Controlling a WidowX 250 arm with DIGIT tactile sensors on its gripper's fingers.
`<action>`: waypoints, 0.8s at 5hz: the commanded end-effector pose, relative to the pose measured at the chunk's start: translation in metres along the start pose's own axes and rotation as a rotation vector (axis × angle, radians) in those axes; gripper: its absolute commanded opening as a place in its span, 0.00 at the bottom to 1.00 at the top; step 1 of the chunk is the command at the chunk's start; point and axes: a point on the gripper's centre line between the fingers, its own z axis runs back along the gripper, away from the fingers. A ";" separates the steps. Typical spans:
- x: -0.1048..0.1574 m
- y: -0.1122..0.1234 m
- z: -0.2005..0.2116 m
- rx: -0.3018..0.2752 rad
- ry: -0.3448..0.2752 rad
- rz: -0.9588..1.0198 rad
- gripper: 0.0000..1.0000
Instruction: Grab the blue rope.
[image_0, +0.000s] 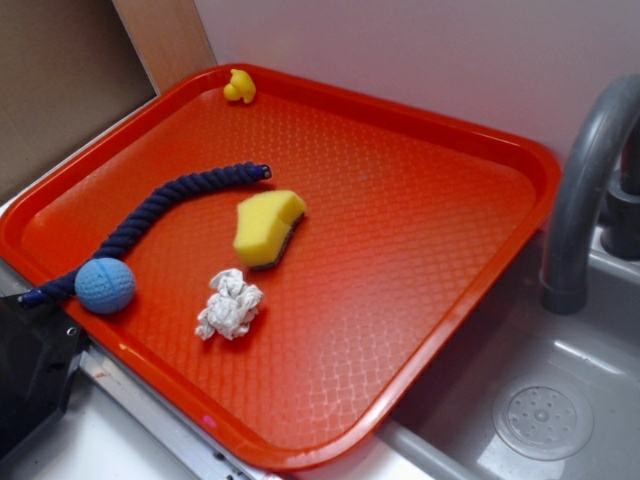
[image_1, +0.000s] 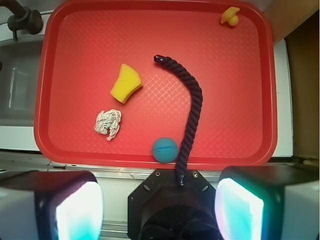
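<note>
The blue rope (image_0: 160, 205) is a dark navy twisted cord. It curves across the left part of the orange tray (image_0: 420, 300), and its lower end hangs over the tray's near rim. In the wrist view the blue rope (image_1: 192, 107) runs from mid-tray down over the rim onto the black robot base (image_1: 172, 205). My gripper (image_1: 159, 212) is open and empty, high above the tray's near edge, with its two pads (image_1: 75, 212) wide apart at the bottom corners. The gripper does not show in the exterior view.
On the tray lie a light blue ball (image_0: 105, 285) touching the rope, a yellow sponge (image_0: 267, 226), a crumpled white paper (image_0: 230, 304) and a small yellow duck (image_0: 239, 87). A grey faucet (image_0: 585, 190) and sink (image_0: 545, 415) stand to the right.
</note>
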 end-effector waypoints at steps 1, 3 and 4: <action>0.000 0.000 0.000 0.000 0.000 0.000 1.00; 0.041 0.021 -0.042 0.068 -0.067 0.183 1.00; 0.051 0.036 -0.070 0.102 -0.076 0.200 1.00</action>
